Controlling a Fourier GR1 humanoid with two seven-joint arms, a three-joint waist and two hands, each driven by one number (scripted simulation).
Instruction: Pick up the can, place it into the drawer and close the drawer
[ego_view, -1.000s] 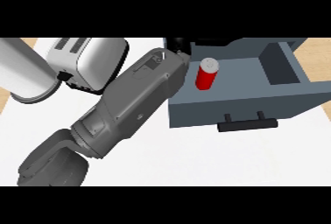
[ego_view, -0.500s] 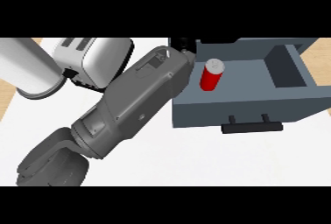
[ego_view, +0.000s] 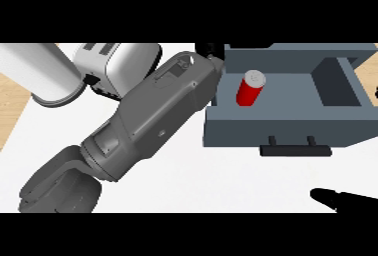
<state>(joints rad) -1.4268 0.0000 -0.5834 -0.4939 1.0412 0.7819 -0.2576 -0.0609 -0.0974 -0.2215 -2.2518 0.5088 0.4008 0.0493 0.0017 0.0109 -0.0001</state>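
A white counter (ego_view: 192, 185) is seen from above. A red can (ego_view: 249, 89) stands upright inside the open grey drawer (ego_view: 280, 130). The left hand is hidden; the right hand's (ego_view: 347, 201) fingers cannot be judged. The can may be toppled if the drawer is pushed abruptly.

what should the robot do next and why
Probably draw the left forearm back from the drawer, then push the drawer front shut. The can already stands upright inside the open drawer, and the handle faces the robot, unobstructed. The right robot hand sits low at the view's right.
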